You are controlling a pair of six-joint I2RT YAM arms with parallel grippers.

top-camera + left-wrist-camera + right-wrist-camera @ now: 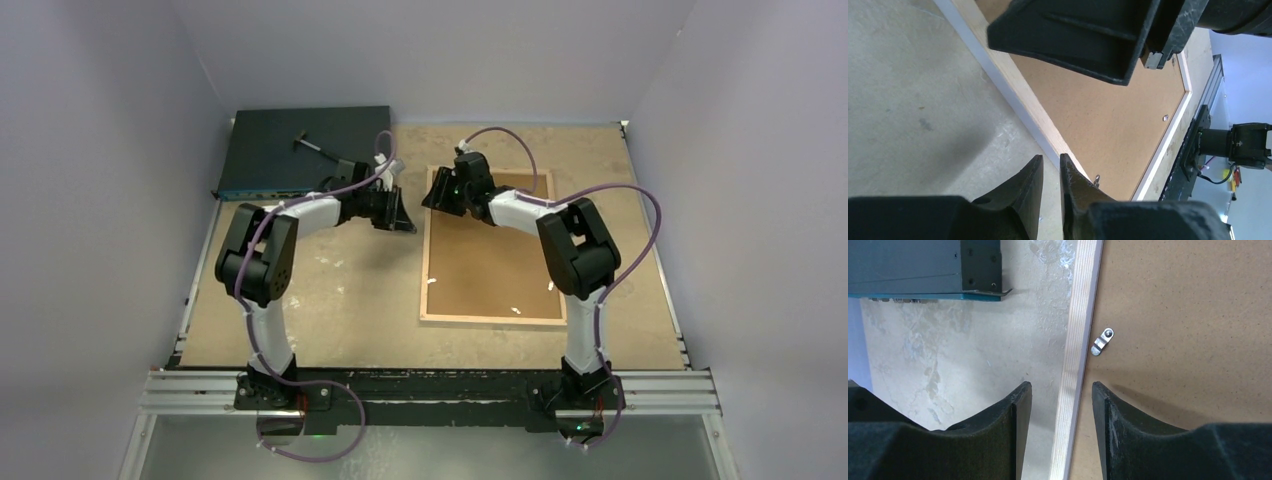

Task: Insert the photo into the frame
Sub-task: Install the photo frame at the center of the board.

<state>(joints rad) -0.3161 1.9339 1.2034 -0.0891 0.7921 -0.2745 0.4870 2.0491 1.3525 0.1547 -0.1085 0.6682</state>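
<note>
Right gripper (pixel 1061 390) hangs open astride the face-down frame (pixel 1083 315) by its far-left clip (pixel 1102 341), presumably to grip it; left gripper (pixel 1051 162) hovers all but closed, empty.

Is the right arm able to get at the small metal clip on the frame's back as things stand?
Probably yes. The right fingers hang open over the wooden edge of the frame, and the clip lies bare ahead of them, with nothing between.
</note>
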